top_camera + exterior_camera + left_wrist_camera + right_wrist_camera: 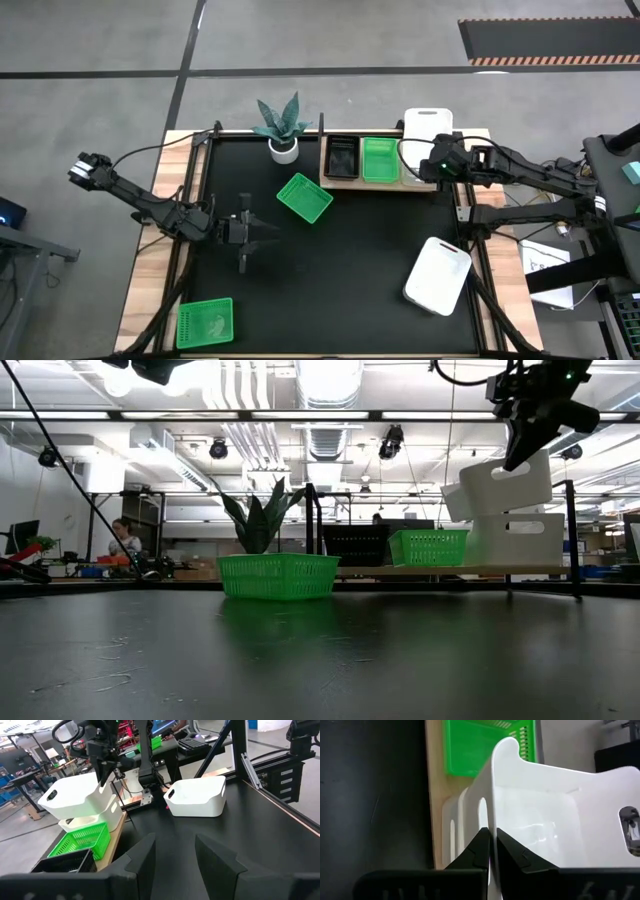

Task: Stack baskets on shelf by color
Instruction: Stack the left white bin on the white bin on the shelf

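R end effector (pixel 492 851) gripping white basket (pixel 555 815)

3 baskets (pixel 359 158) on shelf (pixel 327 180), plant (pixel 282 125) left.

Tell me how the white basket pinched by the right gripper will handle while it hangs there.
The white basket, pinched by one thin wall in the right gripper, hangs tilted above another white basket on the shelf, so it may swing. Its smooth plastic could slip. It keeps its shape, so it is probably stiff and light.
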